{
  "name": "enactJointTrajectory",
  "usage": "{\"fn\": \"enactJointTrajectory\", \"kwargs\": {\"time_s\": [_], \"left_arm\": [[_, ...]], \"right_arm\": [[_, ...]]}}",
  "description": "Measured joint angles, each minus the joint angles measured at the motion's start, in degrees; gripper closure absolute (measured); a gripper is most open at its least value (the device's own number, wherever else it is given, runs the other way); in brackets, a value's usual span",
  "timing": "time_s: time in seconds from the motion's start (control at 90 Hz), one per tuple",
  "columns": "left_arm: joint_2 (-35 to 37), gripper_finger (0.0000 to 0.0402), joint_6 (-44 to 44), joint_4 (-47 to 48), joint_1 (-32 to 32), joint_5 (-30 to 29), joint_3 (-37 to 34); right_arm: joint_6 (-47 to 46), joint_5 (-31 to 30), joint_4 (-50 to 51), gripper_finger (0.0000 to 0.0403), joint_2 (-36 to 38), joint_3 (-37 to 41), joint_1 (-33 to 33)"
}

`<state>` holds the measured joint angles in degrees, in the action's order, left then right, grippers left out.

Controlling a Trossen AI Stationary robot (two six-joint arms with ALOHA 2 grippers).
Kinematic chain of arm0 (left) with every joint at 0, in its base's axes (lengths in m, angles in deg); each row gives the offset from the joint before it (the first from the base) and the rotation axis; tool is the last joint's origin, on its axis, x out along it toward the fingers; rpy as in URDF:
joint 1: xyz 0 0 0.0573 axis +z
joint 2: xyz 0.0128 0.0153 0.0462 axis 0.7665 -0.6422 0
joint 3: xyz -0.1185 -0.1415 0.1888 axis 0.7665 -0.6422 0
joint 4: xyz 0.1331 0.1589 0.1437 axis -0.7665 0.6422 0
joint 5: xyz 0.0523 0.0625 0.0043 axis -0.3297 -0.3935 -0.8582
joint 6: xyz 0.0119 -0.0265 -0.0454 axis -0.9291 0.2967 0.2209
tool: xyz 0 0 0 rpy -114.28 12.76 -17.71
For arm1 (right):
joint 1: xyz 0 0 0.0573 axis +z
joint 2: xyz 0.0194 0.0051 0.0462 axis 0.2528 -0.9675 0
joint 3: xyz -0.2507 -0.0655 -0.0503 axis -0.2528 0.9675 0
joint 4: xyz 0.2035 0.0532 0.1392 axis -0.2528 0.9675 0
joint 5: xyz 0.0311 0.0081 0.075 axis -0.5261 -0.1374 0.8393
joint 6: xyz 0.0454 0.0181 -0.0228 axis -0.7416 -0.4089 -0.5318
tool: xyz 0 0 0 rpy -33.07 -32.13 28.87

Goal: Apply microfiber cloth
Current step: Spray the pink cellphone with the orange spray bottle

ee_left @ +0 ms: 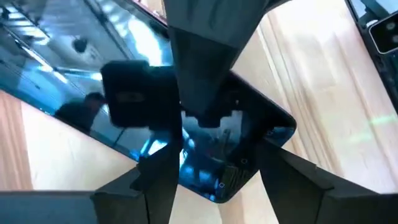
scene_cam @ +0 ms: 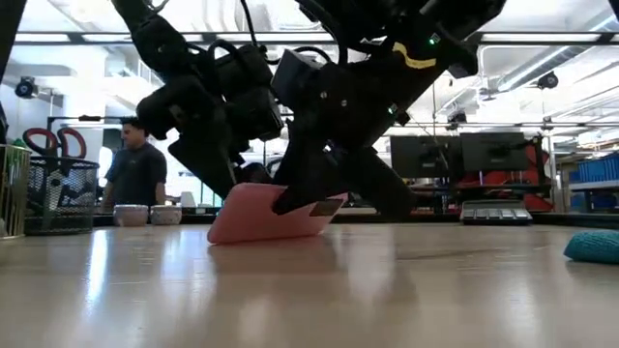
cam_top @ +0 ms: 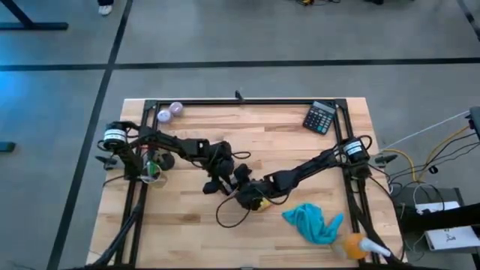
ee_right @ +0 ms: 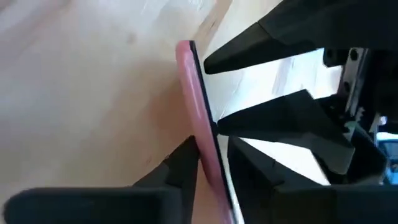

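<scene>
The teal microfiber cloth lies crumpled on the table at the near right, also seen in the low view; no gripper touches it. At the table's middle, both arms meet at a black phone in a pink case. The phone stands tilted, its lower long edge on the wood. My right gripper is shut on the phone. My left gripper is open, and its two fingertips point at the glossy screen. My right gripper pinches the phone between its two fingers: one finger on the pink back, the other on the screen side, across the phone's edge. The phone stays tilted with its lower edge on the table. My left gripper's fingertips stand at the screen; whether they touch it I cannot tell.
An orange spray bottle lies at the near right corner beside the cloth. A calculator sits at the far right, and two pale purple cups at the far left. A black cable loops near the phone. A person stands beyond the table.
</scene>
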<state>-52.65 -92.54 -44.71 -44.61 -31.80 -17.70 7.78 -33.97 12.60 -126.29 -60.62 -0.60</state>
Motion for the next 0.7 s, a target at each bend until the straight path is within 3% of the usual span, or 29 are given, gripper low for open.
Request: {"fn": "enactJointTrajectory", "kwargs": {"time_s": [0.156, 0.289, 0.411, 0.511, 0.622, 0.7], "left_arm": [[2.9, 0.0213, -0.1, 4.0, 0.1, -0.7, 0.0], [7.6, 0.0218, 0.3, 7.2, -0.4, -0.9, -0.5], [11.3, 0.0218, 0.9, 0.2, -2.1, -6.8, -3.2], [13.1, 0.0211, 1.1, -6.8, -3.5, -13.9, -6.2], [14.0, 0.0196, 2.8, -15.4, -4.2, -21.1, -10.1], [14.0, 0.0184, 4.6, -21.9, -4.2, -22.2, -12.9]], "right_arm": [[-2.1, 0.0, 1.6, 0.0391, 0.6, -0.5, 0.0], [-7.4, -0.5, 13.2, 0.0388, 1.7, -3.9, -0.5], [-12.5, 0.8, 24.6, 0.039, 2.7, -8.2, -1.9], [-17.1, 5.8, 31.1, 0.0391, 3.1, -11.4, -3.5], [-22.3, 13.2, 33.7, 0.0392, 3.2, -13.7, -5.2], [-25.5, 14.7, 34.1, 0.0392, 3.2, -14.4, -6.2]]}}
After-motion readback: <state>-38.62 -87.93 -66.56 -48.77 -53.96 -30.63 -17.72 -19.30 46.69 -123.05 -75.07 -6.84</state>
